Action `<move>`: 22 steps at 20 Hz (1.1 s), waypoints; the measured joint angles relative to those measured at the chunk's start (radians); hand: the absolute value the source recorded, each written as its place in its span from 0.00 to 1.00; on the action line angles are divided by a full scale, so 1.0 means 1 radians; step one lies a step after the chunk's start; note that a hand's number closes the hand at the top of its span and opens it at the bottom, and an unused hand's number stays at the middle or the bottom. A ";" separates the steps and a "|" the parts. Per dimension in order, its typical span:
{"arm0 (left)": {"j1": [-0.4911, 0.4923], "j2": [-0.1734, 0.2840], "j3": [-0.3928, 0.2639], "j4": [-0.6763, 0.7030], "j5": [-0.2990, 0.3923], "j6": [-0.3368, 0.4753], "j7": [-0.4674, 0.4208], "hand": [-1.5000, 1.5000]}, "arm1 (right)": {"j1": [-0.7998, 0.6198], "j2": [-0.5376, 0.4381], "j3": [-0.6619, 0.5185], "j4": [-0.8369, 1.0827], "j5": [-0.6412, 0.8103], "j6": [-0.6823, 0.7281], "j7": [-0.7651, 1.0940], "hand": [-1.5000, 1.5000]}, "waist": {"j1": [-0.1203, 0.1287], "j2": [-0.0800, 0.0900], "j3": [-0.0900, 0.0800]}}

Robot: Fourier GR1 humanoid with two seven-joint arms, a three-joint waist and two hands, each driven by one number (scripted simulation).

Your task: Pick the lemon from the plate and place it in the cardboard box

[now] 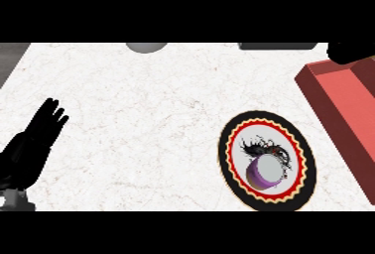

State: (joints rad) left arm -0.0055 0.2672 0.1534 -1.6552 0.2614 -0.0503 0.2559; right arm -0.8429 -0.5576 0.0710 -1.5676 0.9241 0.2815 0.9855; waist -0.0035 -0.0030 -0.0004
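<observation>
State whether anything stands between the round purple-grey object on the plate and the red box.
Nothing visible does: only white counter separates the round black-rimmed plate, holding the purple-grey object, from the red open box.

Your left hand (pixel 33 141) shows as matte black all over, its slim fingers (pixel 51 113) rounded at the tips, without markings. Just below the hand, a grey forearm section (pixel 13 201) begins. Your right hand (pixel 350 51) is a black shape, details indistinct.

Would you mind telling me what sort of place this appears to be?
Probably a kitchen counter: a white marbled countertop carries a round patterned plate with black rim, and a reddish open box stands at the right.
</observation>
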 measured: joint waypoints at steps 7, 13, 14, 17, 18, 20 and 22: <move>-0.026 0.000 0.011 0.005 0.000 -0.004 0.023 0.50 | 0.072 -0.069 -0.094 0.063 0.004 0.007 -0.107 1.00 | 0.004 0.002 0.000; -0.018 -0.016 0.005 -0.027 -0.016 0.001 0.041 0.50 | 0.142 -0.071 -0.151 0.138 0.022 -0.080 -0.226 1.00 | 0.008 0.003 0.001; -0.018 -0.022 0.002 -0.016 -0.023 0.000 0.030 0.50 | 0.147 -0.064 -0.157 0.165 0.028 -0.106 -0.244 1.00 | 0.008 0.004 0.001; -0.019 -0.018 0.014 -0.005 -0.019 -0.015 0.020 0.50 | 0.172 -0.061 -0.187 0.230 0.021 -0.153 -0.313 1.00 | 0.009 0.004 0.001; -0.020 -0.019 0.013 -0.018 -0.019 -0.012 0.032 0.50 | 0.187 -0.057 -0.197 0.258 0.018 -0.180 -0.340 1.00 | 0.010 0.004 0.000; -0.019 -0.014 0.022 -0.006 -0.010 -0.031 0.021 0.50 | 0.191 -0.054 -0.221 0.328 0.005 -0.210 -0.386 1.00 | 0.012 0.006 0.001; -0.012 -0.012 0.028 -0.013 -0.003 -0.036 0.024 0.50 | 0.213 -0.046 -0.245 0.379 -0.025 -0.210 -0.419 1.00 | 0.012 0.005 0.001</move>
State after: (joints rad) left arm -0.0174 0.2548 0.1810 -1.6683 0.2584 -0.0867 0.2800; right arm -0.6298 -0.6034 -0.1739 -1.1885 0.8993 0.0714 0.5669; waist 0.0087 0.0024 0.0003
